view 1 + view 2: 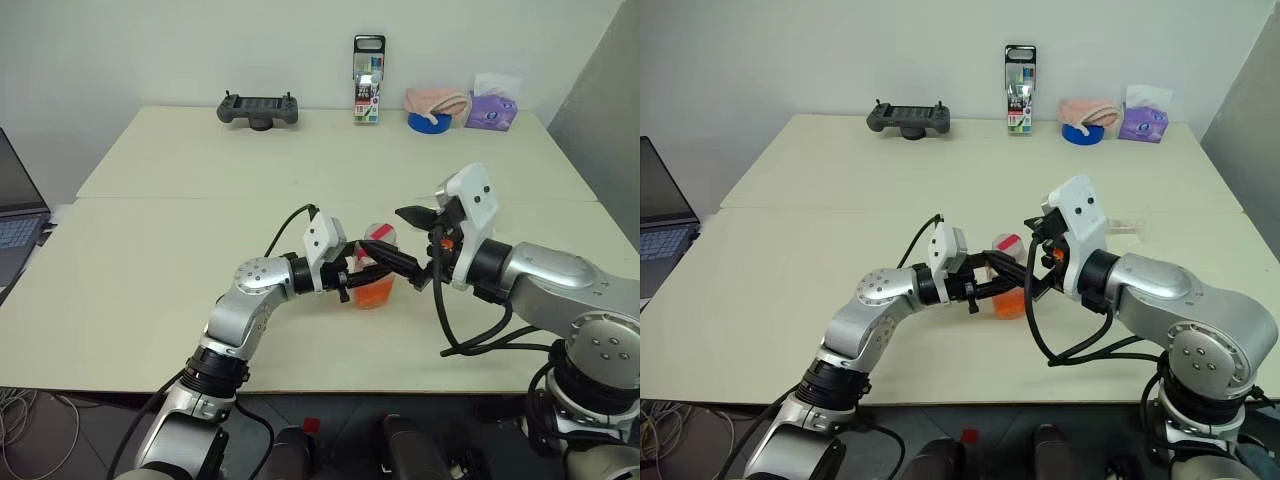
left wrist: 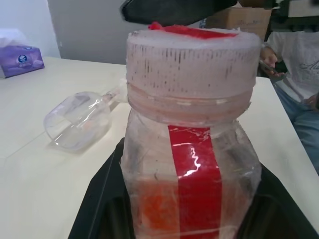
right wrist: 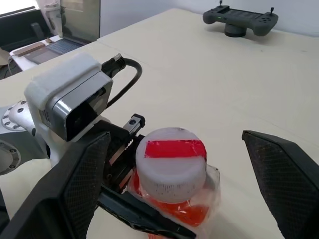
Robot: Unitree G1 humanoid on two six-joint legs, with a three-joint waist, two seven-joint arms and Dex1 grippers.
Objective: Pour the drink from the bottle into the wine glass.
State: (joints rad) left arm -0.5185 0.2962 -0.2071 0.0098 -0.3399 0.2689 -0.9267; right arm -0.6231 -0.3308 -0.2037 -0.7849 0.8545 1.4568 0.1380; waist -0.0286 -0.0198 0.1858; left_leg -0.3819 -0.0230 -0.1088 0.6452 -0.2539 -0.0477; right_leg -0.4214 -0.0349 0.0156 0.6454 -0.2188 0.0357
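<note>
The bottle (image 1: 375,272) stands upright on the table near the front edge, with its red-and-white cap (image 3: 171,162) screwed on. The orange drink (image 1: 374,292) fills its lower part. My left gripper (image 1: 392,268) comes in level from the left and is shut on the bottle's body, its black fingers (image 2: 97,199) on either side. My right gripper (image 3: 174,142) is open, one finger on each side of the cap and apart from it. The wine glass (image 2: 77,122) lies on its side on the table behind the bottle, to the right (image 1: 1123,225).
Along the table's far edge are a black game controller (image 1: 259,109), a tall colourful container (image 1: 367,80), a pink cloth over a blue roll (image 1: 431,120) and a purple tissue pack (image 1: 491,110). A laptop (image 1: 15,235) sits at the left. A seated person (image 2: 294,59) is beyond the table.
</note>
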